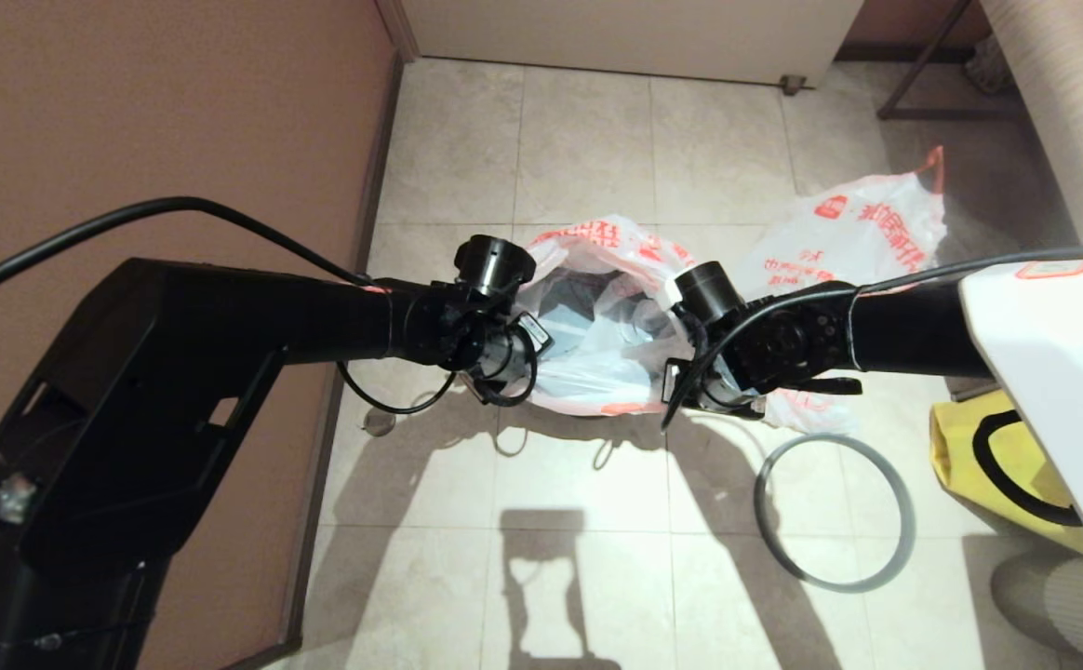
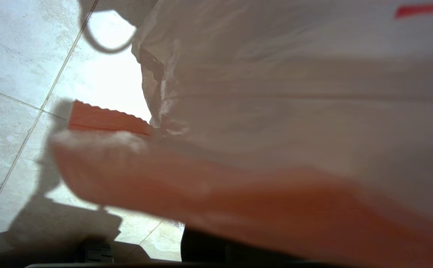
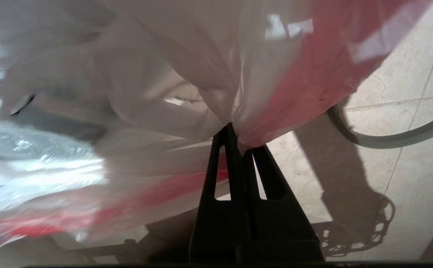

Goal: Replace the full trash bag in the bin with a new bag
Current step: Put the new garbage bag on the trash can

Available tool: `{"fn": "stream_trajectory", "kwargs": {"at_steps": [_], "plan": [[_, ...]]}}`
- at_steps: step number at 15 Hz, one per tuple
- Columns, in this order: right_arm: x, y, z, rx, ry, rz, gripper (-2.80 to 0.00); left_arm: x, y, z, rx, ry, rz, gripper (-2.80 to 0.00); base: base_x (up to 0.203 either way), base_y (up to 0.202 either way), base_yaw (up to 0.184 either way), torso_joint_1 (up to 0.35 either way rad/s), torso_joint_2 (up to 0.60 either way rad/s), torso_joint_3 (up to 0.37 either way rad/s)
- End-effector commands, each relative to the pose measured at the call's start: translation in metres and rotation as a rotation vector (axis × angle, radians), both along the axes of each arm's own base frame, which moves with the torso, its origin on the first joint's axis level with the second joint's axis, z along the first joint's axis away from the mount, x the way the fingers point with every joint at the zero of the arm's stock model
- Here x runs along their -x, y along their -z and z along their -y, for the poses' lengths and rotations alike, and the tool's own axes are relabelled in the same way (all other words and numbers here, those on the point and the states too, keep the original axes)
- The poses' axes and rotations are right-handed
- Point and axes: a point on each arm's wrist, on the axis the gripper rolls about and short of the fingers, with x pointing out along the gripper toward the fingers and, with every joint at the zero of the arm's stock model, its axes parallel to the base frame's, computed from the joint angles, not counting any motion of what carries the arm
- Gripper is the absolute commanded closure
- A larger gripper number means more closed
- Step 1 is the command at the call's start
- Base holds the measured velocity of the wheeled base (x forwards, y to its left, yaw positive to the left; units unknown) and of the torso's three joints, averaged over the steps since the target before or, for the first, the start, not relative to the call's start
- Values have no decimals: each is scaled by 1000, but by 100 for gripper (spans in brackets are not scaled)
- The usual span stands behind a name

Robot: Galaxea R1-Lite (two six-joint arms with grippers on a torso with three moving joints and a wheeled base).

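The full trash bag (image 1: 597, 358), white see-through plastic with red print, hangs open between my two grippers at the middle of the floor. Shiny clear plastic (image 3: 34, 163) shows through its wall. My right gripper (image 3: 240, 136) is shut on a bunched red-edged fold at the bag's right rim (image 1: 700, 381). My left gripper (image 1: 504, 358) is at the bag's left rim; the bag's plastic (image 2: 276, 111) covers its fingers in the left wrist view. The new bag (image 1: 849, 242) lies crumpled on the tiles behind my right arm. The bin is hidden.
A loose grey ring (image 1: 835, 582) lies on the tiles to the front right. A big yellow bag (image 1: 955, 456) sits at the right edge. A brown wall (image 1: 179, 112) runs along the left, and a white door (image 1: 635, 33) stands at the back.
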Motion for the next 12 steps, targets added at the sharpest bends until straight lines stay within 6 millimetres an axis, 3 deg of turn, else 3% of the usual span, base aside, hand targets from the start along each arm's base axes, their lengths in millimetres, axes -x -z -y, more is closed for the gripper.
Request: {"fn": "stream_trajectory", "kwargs": {"at_steps": [1,3,5,7,10,12], "plan": [[-12,25,-2,34,2,-38,0,0,-1,-1,6,-5,2,0,0,0,0,0,0,0],[-29,29,0,32,7,-2,0,0,0,-1,4,-4,-4,0,0,0,0,0,0,0],[-30,19,2,30,4,37,0,-1,3,0,21,27,-23,0,0,0,0,0,0,0],[-16,5,7,36,-1,20,0,-4,5,-1,23,38,-55,0,0,0,0,0,0,0],[18,10,-1,80,-59,-64,0,-5,3,-2,16,35,-81,0,0,0,0,0,0,0],[27,13,-5,92,-78,-86,0,-5,2,-3,17,34,-79,0,0,0,0,0,0,0]]}}
